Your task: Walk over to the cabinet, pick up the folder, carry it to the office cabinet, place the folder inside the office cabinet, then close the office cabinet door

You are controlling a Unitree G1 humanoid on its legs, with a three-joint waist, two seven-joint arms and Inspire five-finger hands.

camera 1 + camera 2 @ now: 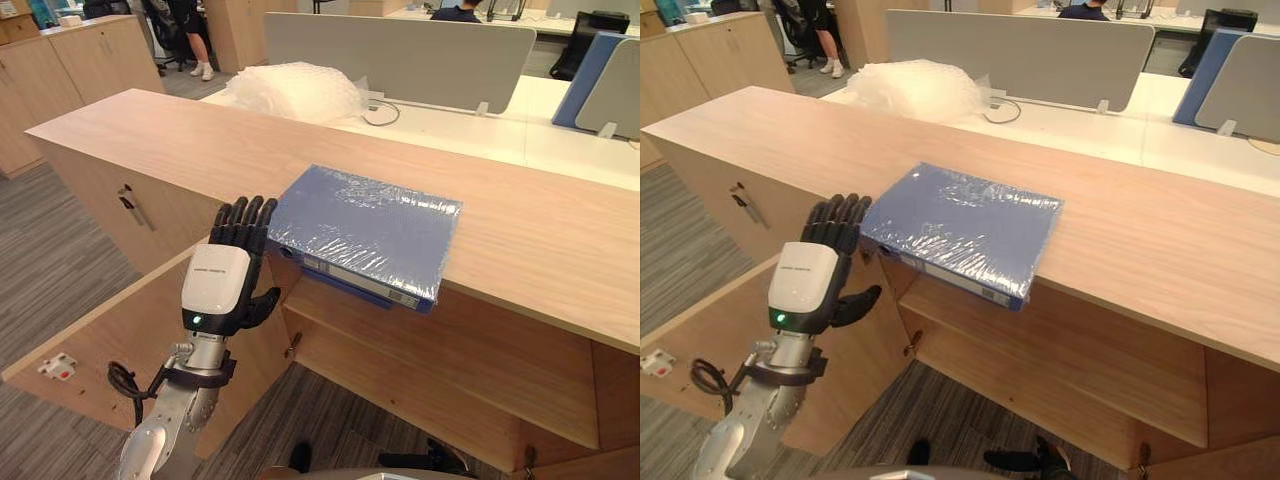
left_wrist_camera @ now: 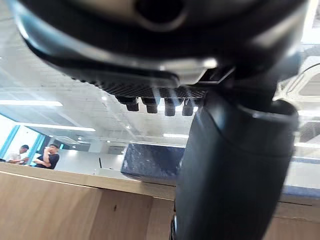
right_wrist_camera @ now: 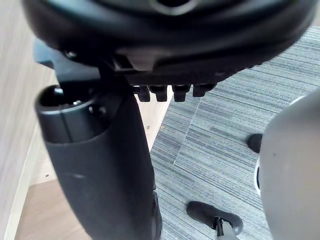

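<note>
Blue folder (image 1: 365,232) flat on cabinet top (image 1: 180,140), shiny clear film over it, front corner overhanging the edge.
Left hand (image 1: 215,285) raised just beside the folder's left edge, fingers straight, thumb out, gripping nothing; contact unclear. Right hand (image 3: 170,35) over carpet, fingers relaxed, nothing held. Cabinet door (image 1: 120,330) swung open; shelf (image 1: 420,350) below the folder.
</note>
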